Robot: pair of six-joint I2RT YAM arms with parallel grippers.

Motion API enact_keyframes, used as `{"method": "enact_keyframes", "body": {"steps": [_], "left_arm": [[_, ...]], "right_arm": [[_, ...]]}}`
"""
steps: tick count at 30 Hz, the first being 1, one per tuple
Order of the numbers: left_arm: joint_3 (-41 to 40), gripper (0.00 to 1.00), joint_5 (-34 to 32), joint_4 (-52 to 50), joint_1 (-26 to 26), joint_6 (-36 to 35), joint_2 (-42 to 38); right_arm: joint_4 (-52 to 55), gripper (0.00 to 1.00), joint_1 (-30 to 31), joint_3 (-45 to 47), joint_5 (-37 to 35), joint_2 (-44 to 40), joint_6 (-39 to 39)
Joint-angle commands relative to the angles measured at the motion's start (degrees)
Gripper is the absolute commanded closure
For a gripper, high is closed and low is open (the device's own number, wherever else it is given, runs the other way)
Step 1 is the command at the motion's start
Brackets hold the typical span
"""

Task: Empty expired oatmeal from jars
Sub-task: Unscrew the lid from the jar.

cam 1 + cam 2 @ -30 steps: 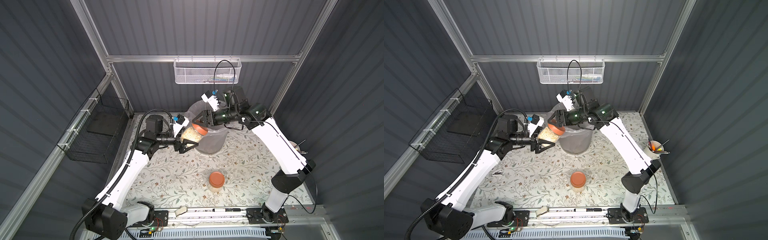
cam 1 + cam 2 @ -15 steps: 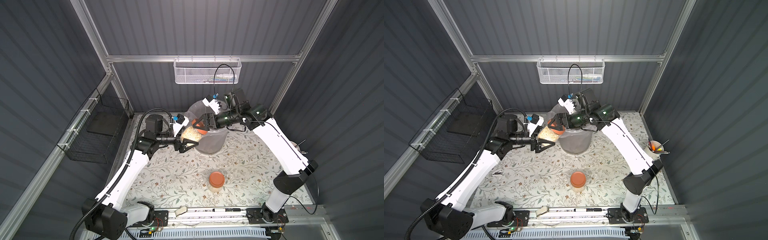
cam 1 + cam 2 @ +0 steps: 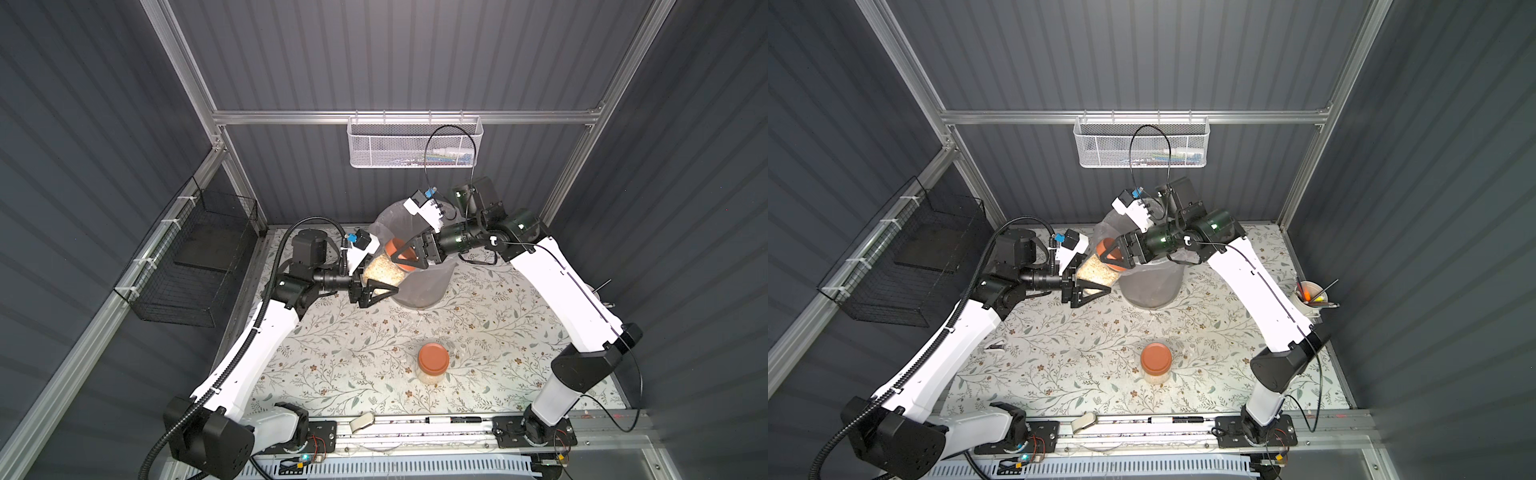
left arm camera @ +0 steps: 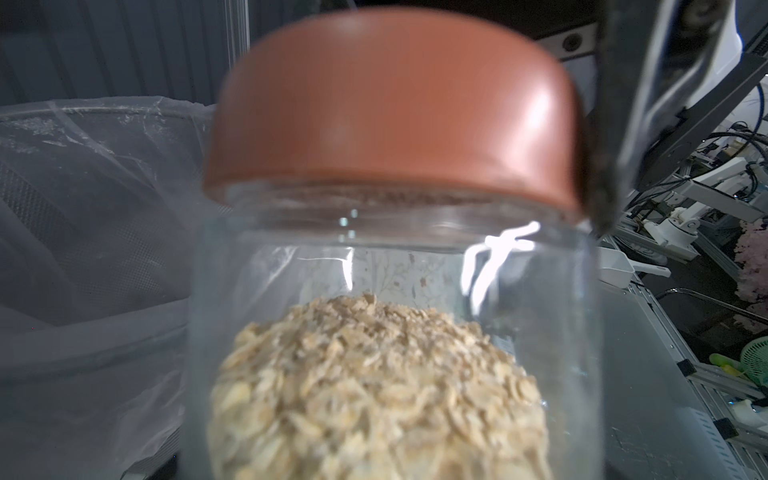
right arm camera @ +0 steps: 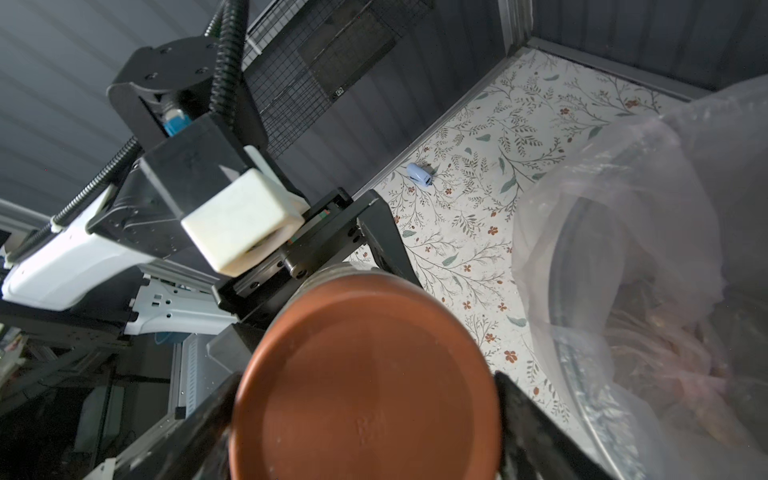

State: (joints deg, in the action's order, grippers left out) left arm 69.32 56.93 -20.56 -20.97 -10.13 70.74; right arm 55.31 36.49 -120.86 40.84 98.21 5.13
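- The left arm [image 3: 270, 328] has glossy white shells between black joint housings. A ribbed black conduit [image 3: 318, 217] runs along it, fastened with white ties.
- The right arm [image 3: 569, 291] matches it, with a thin black cable [image 3: 452, 126] looped above its wrist and small green lights [image 3: 458, 239] on the joints.
- Each wrist carries a white boxy camera housing [image 5: 241, 224] with a blue plug [image 5: 176, 122].
- The left claw [image 3: 381, 274] and the right claw [image 3: 400, 254] are black, with triangular open-frame fingers and small screws.
- The black bases [image 3: 515, 432] show red wiring.
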Motion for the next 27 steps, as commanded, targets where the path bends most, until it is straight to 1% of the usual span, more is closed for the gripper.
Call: {"method": "enact_keyframes", "body": {"steps": [1,4,7,10,13,15,17,20,25,27], "left_arm": [[3.77,1.0,3.09,5.19,0.15,0.43,-1.2],[3.88,1.0,3.8,5.29,0.15,0.55,-0.92],[3.5,1.0,4.24,5.54,0.14,0.9,-1.14],[2.59,1.0,4.21,6.79,0.14,1.68,-1.88],[1.71,1.0,4.05,8.55,0.14,2.45,-2.4],[0.83,1.0,3.78,9.98,0.2,3.17,-2.7],[0.39,1.0,3.73,10.54,0.15,3.4,-2.64],[0.22,1.0,3.54,10.51,0.14,3.28,-2.71],[0.38,1.0,2.47,9.92,0.23,2.76,-2.73],[0.66,1.0,2.13,9.92,0.23,2.75,-2.71]], "right_arm": [[5.06,0.33,-0.07,1.56,3.6,-0.49,-12.57],[6.51,0.33,-1.33,-0.25,7.21,-0.06,-17.81],[7.43,0.35,-3.21,-3.12,11.59,0.91,-20.29],[7.71,0.37,-4.76,-6.1,14.46,1.7,-21.13],[7.29,0.39,-5.9,-8.26,16.63,2.22,-19.87],[5.7,0.39,-6.42,-8.19,16.89,1.78,-17.97],[2.9,0.39,-7.44,-6.74,17.48,0.72,-15.55],[-4.98,0.4,-9.29,-1.08,18.48,-2.5,-9.56],[-14.34,0.38,-13.32,8.58,15.9,-8.79,-2.41],[-18.27,0.37,-15.16,13.99,13.27,-12.72,0.52]]}}
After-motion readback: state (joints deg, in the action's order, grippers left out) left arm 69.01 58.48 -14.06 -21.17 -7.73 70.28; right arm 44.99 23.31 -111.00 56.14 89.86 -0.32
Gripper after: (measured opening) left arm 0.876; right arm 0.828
